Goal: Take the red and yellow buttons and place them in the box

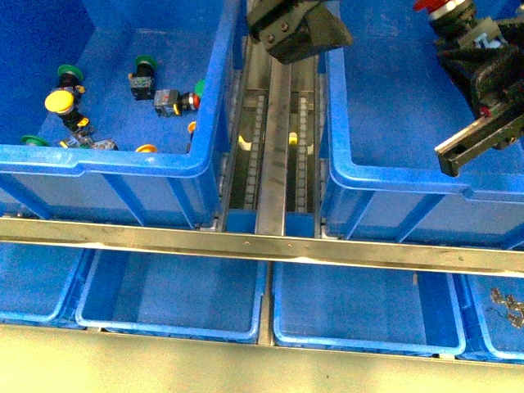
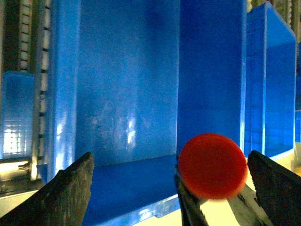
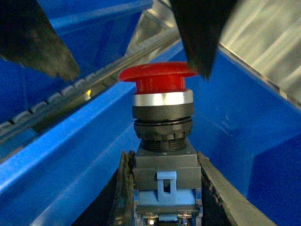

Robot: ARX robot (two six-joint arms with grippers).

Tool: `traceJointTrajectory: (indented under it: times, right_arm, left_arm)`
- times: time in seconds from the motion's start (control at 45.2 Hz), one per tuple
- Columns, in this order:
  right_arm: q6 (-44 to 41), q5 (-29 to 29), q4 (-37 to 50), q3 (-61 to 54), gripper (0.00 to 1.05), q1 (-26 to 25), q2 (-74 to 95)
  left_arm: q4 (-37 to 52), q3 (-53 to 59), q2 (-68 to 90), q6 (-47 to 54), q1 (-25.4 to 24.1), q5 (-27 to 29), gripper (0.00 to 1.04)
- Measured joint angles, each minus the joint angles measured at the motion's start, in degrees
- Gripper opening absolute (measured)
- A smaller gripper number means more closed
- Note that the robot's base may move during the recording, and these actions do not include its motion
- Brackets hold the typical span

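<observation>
- Nearest the robot, below the metal rail (image 1: pixel 262 244), lie shallow blue trays (image 1: pixel 164 299), one holding small metal parts (image 1: pixel 508 307). A button flung out of a grasp could end up in one of these rather than in the box.
- Between the two deep bins runs a roller track (image 1: pixel 274 139). Its open gaps could swallow or jam a switch let go short of the box's rim.
- Further back on the left, the source bin (image 1: pixel 106 160) holds the yellow button (image 1: pixel 59 101) near green-capped switches (image 1: pixel 146 64). A loose approach there risks closing on a green one or nudging the yellow cap away.
- To the right, the visible floor of the box (image 1: pixel 393 176) is bare, so no button seems to be in it yet.
- Over the box's far part, the right gripper (image 3: pixel 164 162) is clamped on the red button (image 3: pixel 157 77). Its fingers pinch only the grey block body while the mushroom cap stands free above. So low a hold could let the top-heavy switch pivot or slide out.
- Facing that cap, the left gripper (image 2: pixel 169 157) is spread wide and holds nothing. In the right wrist view a dark fingertip (image 3: pixel 200 42), apparently the left gripper's, overlaps the cap's edge. Whether they touch cannot be told, and any sideways drift could knock the switch loose.
- A release from high above the smooth floor might make the red button bounce.
</observation>
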State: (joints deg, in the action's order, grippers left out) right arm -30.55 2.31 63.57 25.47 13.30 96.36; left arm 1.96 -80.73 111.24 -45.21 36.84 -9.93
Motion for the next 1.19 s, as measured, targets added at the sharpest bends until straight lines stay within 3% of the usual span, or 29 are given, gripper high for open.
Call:
traceJointTrajectory:
  times: [0.553, 0.707, 1.194]
  right_arm:
    - [1.4, -0.59, -3.98, -0.92, 0.26, -1.92, -1.73]
    - [2.86, -1.33, -8.57, -1.36, 0.26, -2.99, -6.47]
    - [8.81, -2.95, -22.4, -3.06, 0.26, -3.93, -19.32]
  left_arm:
    - [1.84, 21.51, -19.32, 8.63, -8.09, 3.52, 0.97]
    - [4.74, 30.4, -27.19, 18.01, -8.98, 9.16, 0.97]
    - [7.54, 49.55, -40.94, 22.6, -18.91, 9.79, 0.97]
